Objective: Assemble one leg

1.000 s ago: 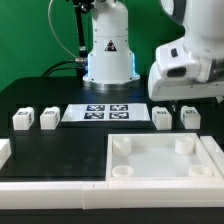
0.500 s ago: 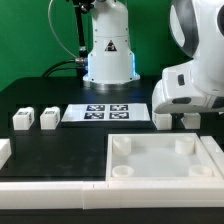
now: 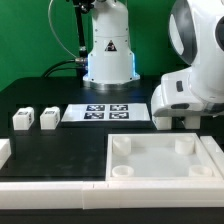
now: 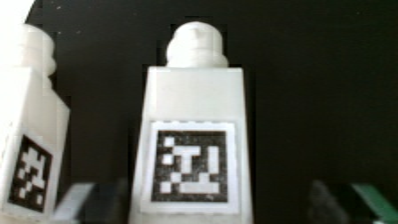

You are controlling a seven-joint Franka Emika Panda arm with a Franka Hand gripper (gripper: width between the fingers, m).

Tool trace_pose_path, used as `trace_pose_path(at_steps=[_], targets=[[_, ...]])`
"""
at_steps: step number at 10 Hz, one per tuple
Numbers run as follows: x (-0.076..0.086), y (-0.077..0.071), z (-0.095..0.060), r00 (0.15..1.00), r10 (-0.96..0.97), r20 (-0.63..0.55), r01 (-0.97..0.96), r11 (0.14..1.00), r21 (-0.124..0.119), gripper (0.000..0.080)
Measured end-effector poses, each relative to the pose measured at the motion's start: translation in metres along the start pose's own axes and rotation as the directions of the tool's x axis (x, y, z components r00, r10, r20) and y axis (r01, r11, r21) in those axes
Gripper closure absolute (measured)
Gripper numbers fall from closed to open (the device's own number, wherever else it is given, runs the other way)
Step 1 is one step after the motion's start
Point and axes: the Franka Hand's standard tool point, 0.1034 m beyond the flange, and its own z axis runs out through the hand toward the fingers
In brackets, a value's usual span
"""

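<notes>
In the wrist view a leg (image 4: 192,110), a white block with a rounded peg at its far end and a black-and-white tag on its upper face, lies between my open fingers (image 4: 80,200). My gripper (image 4: 210,202) straddles its tagged end and is starting to close on it. A second leg (image 4: 27,120) lies beside it. In the exterior view my gripper (image 3: 183,118) is low over the table on the exterior view's right. Both legs show at its edge, partly hidden behind the hand. Two more legs (image 3: 22,120) (image 3: 47,118) stand on the exterior view's left.
The marker board (image 3: 105,113) lies flat in the middle of the black table. The large white square tray-like part (image 3: 160,137) with round corner sockets lies in front of my gripper. The robot base (image 3: 108,50) stands at the back. A white piece (image 3: 4,152) sits at the left edge.
My gripper has come down onto the two right-hand legs, now partly covering both of them. Nothing else has moved.
</notes>
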Motion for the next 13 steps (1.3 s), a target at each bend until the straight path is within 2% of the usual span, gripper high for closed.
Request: trace_pose_path(at_steps=[1, 2, 7, 8, 9, 10, 11, 12, 13], targets=[[0.0, 0.0, 0.0, 1.0, 0.0, 0.0, 0.0, 1.0, 0.0, 0.0426], [0.0, 0.0, 0.0, 1.0, 0.0, 0.0, 0.0, 1.0, 0.0, 0.0509], [-0.001, 0.003, -0.003, 1.0, -0.024, 0.009, 0.025, 1.0, -0.005, 0.0509], [-0.003, 0.012, -0.027, 0.997, -0.067, 0.025, 0.068, 0.998, -0.01, 0.0509], [-0.007, 0.02, -0.057, 0.998, -0.056, 0.041, 0.057, 0.998, -0.006, 0.0509], [-0.006, 0.022, -0.073, 0.998, -0.058, 0.006, 0.058, 0.998, -0.004, 0.0509], [-0.016, 0.024, -0.081, 0.998, -0.057, 0.022, 0.057, 0.998, -0.009, 0.0508], [-0.03, 0.021, -0.081, 0.998, 0.005, 0.068, -0.004, 1.0, -0.015, 0.0508], [-0.019, 0.018, -0.084, 1.0, -0.011, -0.014, 0.011, 1.0, -0.006, 0.0508]])
